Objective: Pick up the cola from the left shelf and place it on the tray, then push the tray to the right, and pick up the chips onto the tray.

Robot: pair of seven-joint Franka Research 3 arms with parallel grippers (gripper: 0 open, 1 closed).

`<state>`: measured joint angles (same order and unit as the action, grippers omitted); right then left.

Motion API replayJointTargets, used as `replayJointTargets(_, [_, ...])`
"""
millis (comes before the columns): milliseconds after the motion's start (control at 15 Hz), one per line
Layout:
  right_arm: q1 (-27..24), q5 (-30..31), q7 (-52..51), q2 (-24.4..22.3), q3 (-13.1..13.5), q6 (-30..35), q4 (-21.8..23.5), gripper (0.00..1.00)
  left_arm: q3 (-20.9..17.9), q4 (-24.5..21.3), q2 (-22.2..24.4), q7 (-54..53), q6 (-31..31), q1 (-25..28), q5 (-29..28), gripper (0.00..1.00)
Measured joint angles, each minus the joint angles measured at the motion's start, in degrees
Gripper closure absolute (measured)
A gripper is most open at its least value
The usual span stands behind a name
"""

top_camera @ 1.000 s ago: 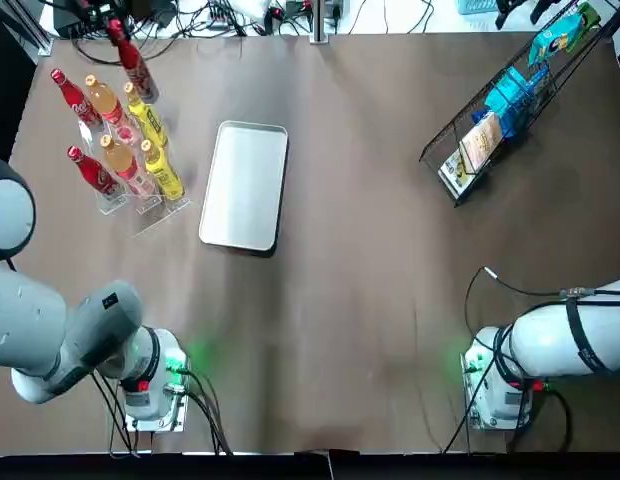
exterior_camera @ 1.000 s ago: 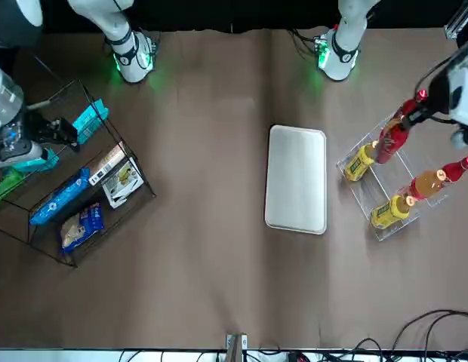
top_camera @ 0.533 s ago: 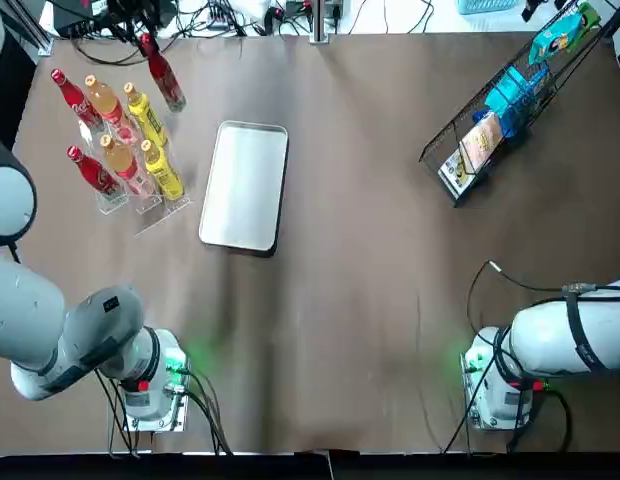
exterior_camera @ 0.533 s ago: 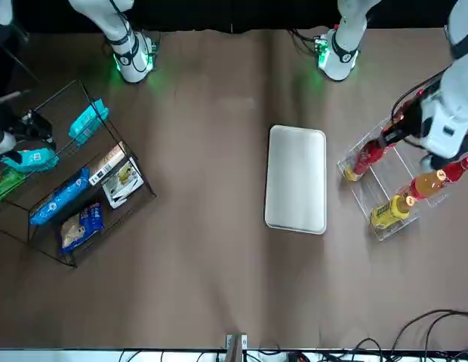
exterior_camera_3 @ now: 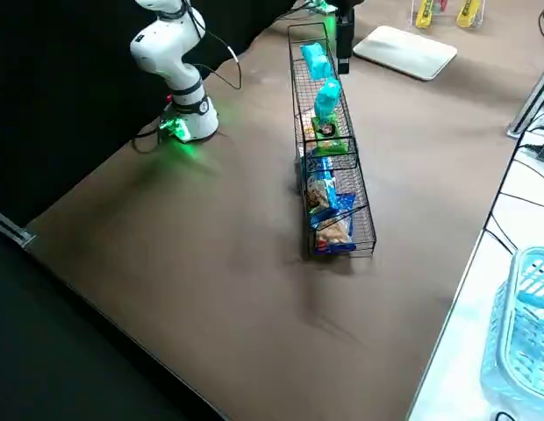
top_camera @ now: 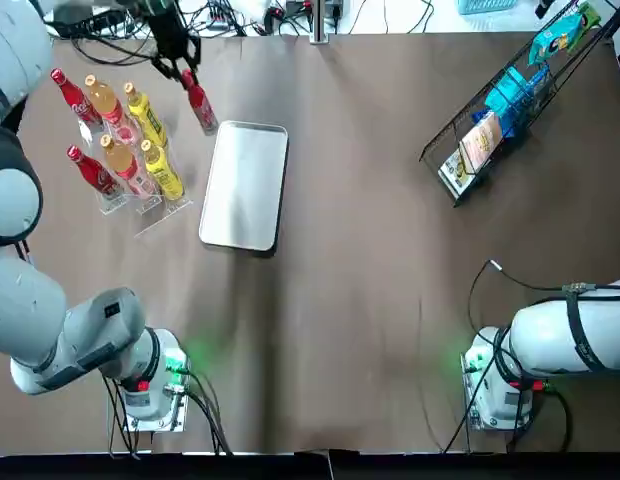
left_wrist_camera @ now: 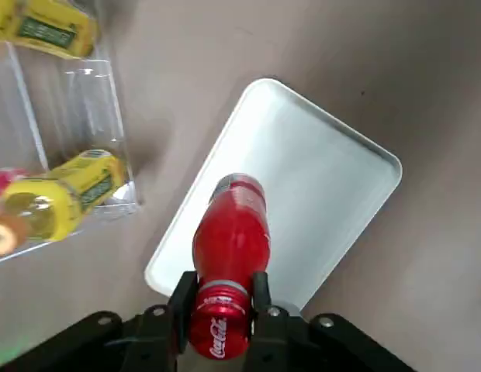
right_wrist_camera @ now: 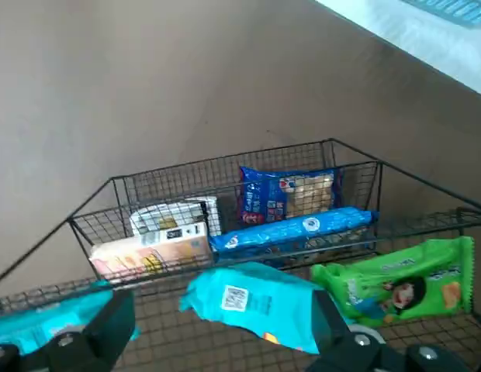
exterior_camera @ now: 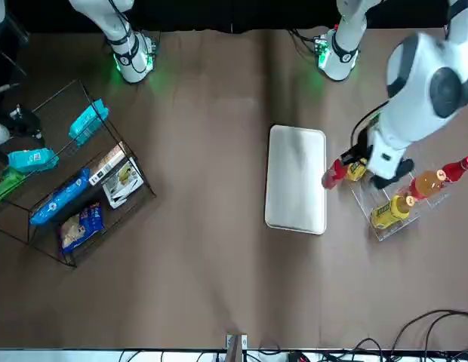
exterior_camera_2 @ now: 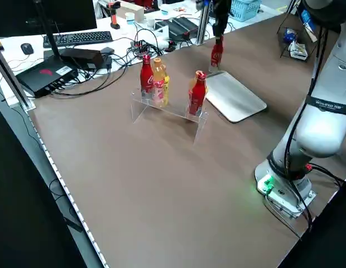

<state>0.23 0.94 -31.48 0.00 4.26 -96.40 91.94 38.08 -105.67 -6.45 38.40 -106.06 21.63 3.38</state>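
My left gripper is shut on the neck of a red cola bottle, held in the air by the far left corner of the white tray. From the left wrist, the cola bottle hangs over the rim of the tray, clamped in the left gripper. From the front, the cola bottle meets the tray's edge. My right gripper is open above the wire shelf, over a teal packet. A blue chips bag lies lower in the shelf.
A clear rack holds several red, orange and yellow bottles left of the tray. The wire shelf at the far right also holds a green packet and a white box. Cables run along the far table edge.
The left gripper has carried the cola bottle from behind the bottle rack rightwards and down to the tray's corner. The right gripper stays over the wire shelf, shifted slightly.
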Motion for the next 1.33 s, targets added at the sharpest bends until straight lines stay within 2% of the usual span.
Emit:
replayJointTargets(333, [-6.5, -0.2, -5.9, 0.9, 0.1, 0.0, 0.1, 0.00, 0.0, -8.4, 0.0, 3.1, -9.5, -3.5, -2.2, 0.67])
replayJointTargets(533, [-6.8, -0.2, -6.2, 1.8, -0.1, 0.0, 0.2, 0.00, 0.0, -14.0, 0.0, 4.9, -16.8, -4.9, -2.3, 0.67])
replayJointTargets(800, [-6.6, -0.2, -6.2, 2.4, -0.7, 0.0, 0.2, 0.03, 0.0, -19.4, -0.1, 6.9, -22.2, -7.2, -2.4, 0.67])
replayJointTargets(1000, [-6.6, -0.2, -6.2, 2.8, -0.8, 0.1, 0.2, 0.10, 0.0, -21.7, -0.1, 7.3, -24.7, -8.1, -2.4, 0.67])
replayJointTargets(1333, [-6.7, -0.2, -6.2, 3.8, -0.8, 0.2, 0.2, 0.15, 0.0, -22.2, -0.1, 8.0, -25.3, -9.1, -2.4, 0.66])
